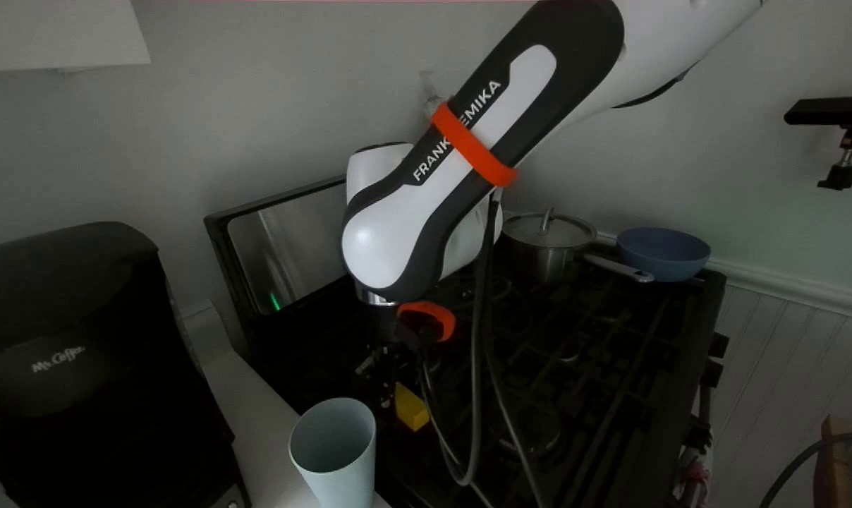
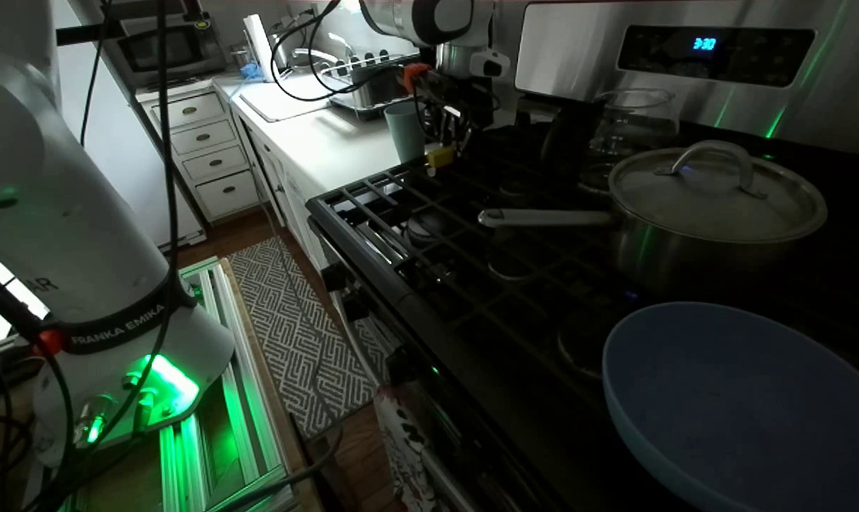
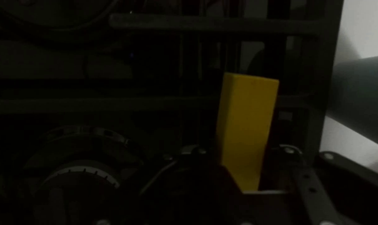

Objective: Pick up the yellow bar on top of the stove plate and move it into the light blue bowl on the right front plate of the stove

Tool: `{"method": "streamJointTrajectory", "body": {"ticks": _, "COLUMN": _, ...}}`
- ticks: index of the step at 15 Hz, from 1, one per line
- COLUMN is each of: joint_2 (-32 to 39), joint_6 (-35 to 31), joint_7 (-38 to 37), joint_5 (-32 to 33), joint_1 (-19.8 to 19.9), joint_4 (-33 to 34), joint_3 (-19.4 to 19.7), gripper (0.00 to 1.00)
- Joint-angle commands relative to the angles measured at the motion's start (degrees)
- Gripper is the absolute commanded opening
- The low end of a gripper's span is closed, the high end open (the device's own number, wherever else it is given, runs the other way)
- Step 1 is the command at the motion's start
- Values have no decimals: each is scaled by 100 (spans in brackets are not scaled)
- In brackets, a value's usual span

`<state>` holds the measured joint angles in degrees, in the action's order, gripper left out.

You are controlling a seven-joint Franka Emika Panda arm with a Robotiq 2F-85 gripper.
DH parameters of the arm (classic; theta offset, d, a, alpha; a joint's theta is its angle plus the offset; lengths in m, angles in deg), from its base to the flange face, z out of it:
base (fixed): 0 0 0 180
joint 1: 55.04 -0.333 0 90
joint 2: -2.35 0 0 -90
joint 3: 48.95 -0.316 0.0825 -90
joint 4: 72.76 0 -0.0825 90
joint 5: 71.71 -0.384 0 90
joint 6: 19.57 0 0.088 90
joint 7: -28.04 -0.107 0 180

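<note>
One yellow bar [image 3: 247,131], not yet held: the hand [image 3: 243,165] is closing about it, on both long flanks so far as the gloom lets me see. Position: left edge of the stove [image 1: 595,409] (as one faces it), just beside the cup [image 1: 338,444], which stands on the worktop [image 2: 344,142] off that same edge. Whether the bar is clear of the grate [image 3: 207,24], I cannot tell.

Risks, my judgement. Hold looks set to be near one end, so a bump or quick lift could twist the bar loose and drop it into the grate. Any sway past the stove's left edge might tip the cup. On the way to the bowl [image 2: 728,405] at the stove's right front corner, a low path could strike the pot handle [image 2: 550,218]; the cables [image 1: 477,367] hanging from the arm [image 1: 398,254] over the stove could snag there too.

Pointing: long axis runs roughly parallel to the stove's left edge. Free end faces the stove's front, not the bowl.
</note>
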<state>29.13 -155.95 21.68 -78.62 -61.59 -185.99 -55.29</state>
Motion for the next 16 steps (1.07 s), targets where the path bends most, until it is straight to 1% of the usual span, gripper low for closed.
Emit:
{"method": "streamJointTrajectory", "body": {"ticks": 1, "joint_2": -322, "joint_6": 342, "joint_7": -289, "joint_5": 287, "joint_1": -207, "joint_4": -99, "joint_3": 121, "gripper": 9}}
{"method": "streamJointTrajectory", "body": {"ticks": 2, "joint_2": -374, "joint_6": 404, "joint_7": -302, "joint_5": 330, "joint_1": -230, "joint_4": -110, "joint_3": 116, "gripper": 6}}
{"method": "streamJointTrajectory", "body": {"ticks": 3, "joint_2": -458, "joint_6": 470, "joint_7": -334, "joint_5": 397, "joint_1": -268, "joint_4": -136, "joint_3": 120, "gripper": 8}}
{"method": "streamJointTrajectory", "body": {"ticks": 5, "joint_2": -756, "joint_6": 546, "joint_7": -374, "joint_5": 546, "joint_1": -332, "joint_4": -271, "joint_3": 124, "gripper": 8}}
{"method": "streamJointTrajectory", "body": {"ticks": 7, "joint_2": -1247, "joint_6": 508, "joint_7": -650, "joint_5": 933, "joint_1": -437, "joint_4": -560, "joint_3": 236, "gripper": 8}}
{"method": "streamJointTrajectory", "body": {"ticks": 8, "joint_2": -1585, "joint_6": 338, "joint_7": -906, "joint_5": 1205, "joint_1": -477, "joint_4": -785, "joint_3": 331, "gripper": 8}}
{"method": "streamJointTrajectory", "body": {"ticks": 10, "joint_2": -2202, "joint_6": 129, "joint_7": -1298, "joint_5": 1508, "joint_1": -386, "joint_4": -1167, "joint_3": 434, "gripper": 8}}
{"method": "streamJointTrajectory", "body": {"ticks": 13, "joint_2": -3121, "joint_6": -218, "joint_7": -1743, "joint_5": 1758, "joint_1": -86, "joint_4": -1844, "joint_3": 555, "gripper": 8}}
{"method": "streamJointTrajectory", "body": {"ticks": 14, "joint_2": -3439, "joint_6": -417, "joint_7": -1775, "joint_5": 1624, "joint_1": 64, "joint_4": -2148, "joint_3": 580, "gripper": 8}}
{"method": "streamJointTrajectory", "body": {"ticks": 15, "joint_2": -2685, "joint_6": -16, "joint_7": -1500, "joint_5": 1526, "joint_1": 13, "joint_4": -1354, "joint_3": 416, "gripper": 31}}
{"method": "streamJointTrajectory", "body": {"ticks": 16, "joint_2": -2969, "joint_6": -127, "joint_7": -1522, "joint_5": 1515, "joint_1": 133, "joint_4": -1602, "joint_3": 438, "gripper": 31}}
